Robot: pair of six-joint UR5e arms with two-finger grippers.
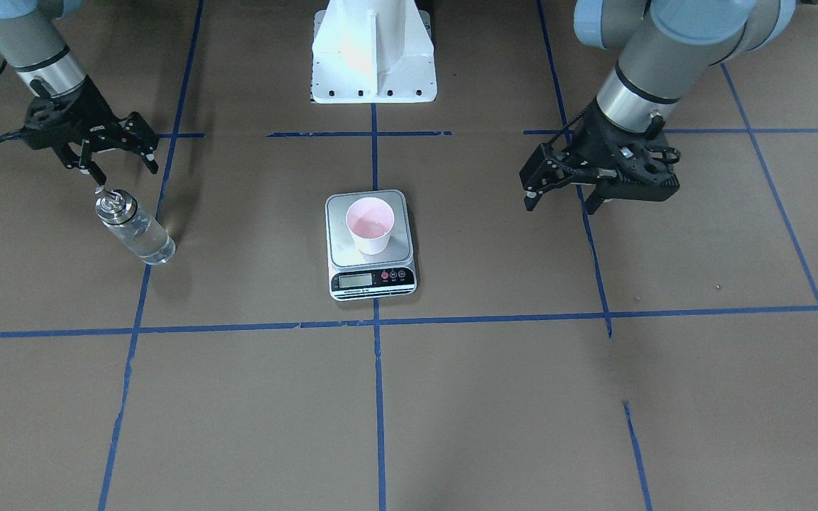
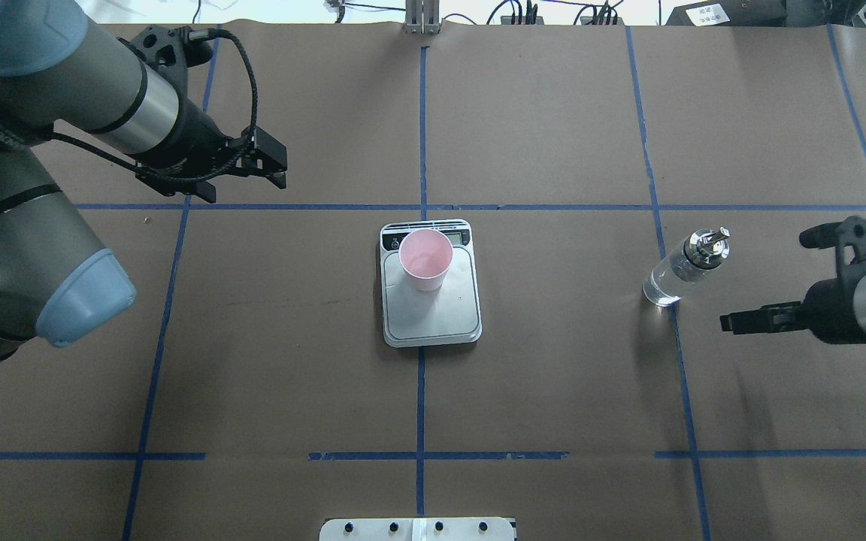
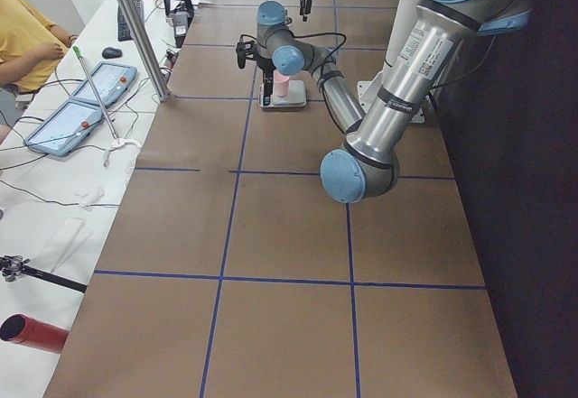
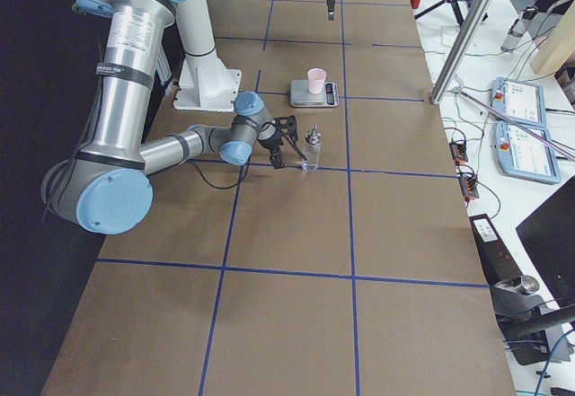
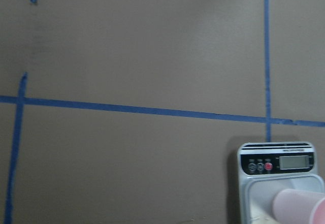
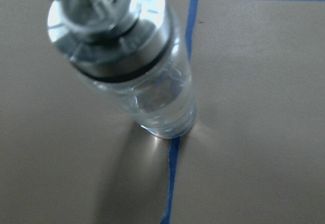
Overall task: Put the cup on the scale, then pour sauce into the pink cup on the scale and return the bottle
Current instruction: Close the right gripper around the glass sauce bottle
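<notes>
Bottle (image 6: pixel 137 82) fills the right wrist view: upright on table (image 1: pixel 451 397), base on a blue tape line (image 6: pixel 170 183), clear sauce (image 6: pixel 165 102) inside, silver cap on. R gripper (image 1: pixel 123 169) sits just beside the cap, jaws spread, holding nothing. Cup (image 1: pixel 370 226) stands upright on scale (image 1: pixel 341 250) at table centre, toward the display end, well apart from bottle. L gripper (image 1: pixel 558 204) is off to the side, jaws spread, empty. Cup-on-scale step looks done. Judged step: R about to grasp bottle for the pour, tho can't tell if cup already holds liquid. Next move needs jaws round the glass body below cap, lift, spout over cup rim, tilt w/o nudging cup. Text: scale LCD + btn labels too small to read; no label on bottle.
</notes>
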